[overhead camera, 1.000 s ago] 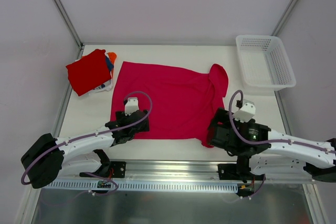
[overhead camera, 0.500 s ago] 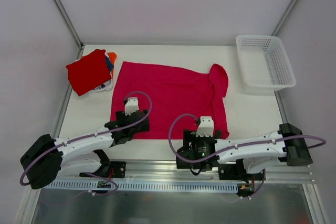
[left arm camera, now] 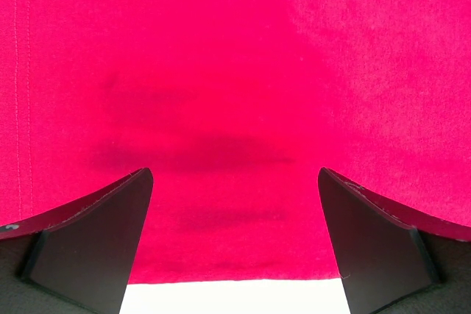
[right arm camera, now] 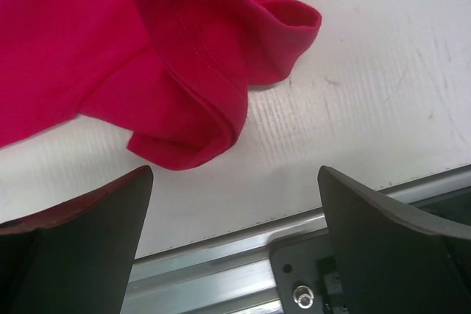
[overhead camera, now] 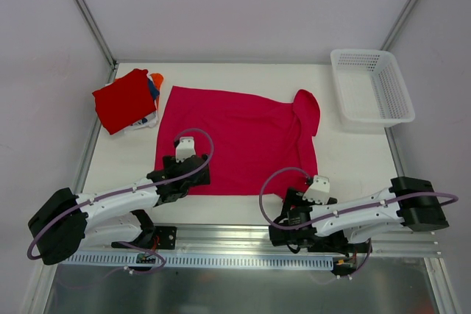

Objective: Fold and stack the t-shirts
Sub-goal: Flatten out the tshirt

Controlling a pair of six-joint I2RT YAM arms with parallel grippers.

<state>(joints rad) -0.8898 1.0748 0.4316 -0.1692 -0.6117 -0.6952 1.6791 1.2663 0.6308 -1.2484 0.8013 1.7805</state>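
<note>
A magenta-pink t-shirt lies spread out flat in the middle of the table. It fills the left wrist view. My left gripper is open just above its near left hem. My right gripper is open and empty, low over the bare table at the near edge. The shirt's bunched near right corner lies just beyond its fingertips. A folded red t-shirt tops a stack at the far left, with orange, blue and white cloth showing under it.
A white plastic mesh basket stands at the far right corner. A metal rail runs along the table's near edge, right under my right gripper. Frame posts rise at the back corners.
My right arm has pulled back from the shirt's near right corner, swung left, and now lies low along the near table edge. The left arm has not moved.
</note>
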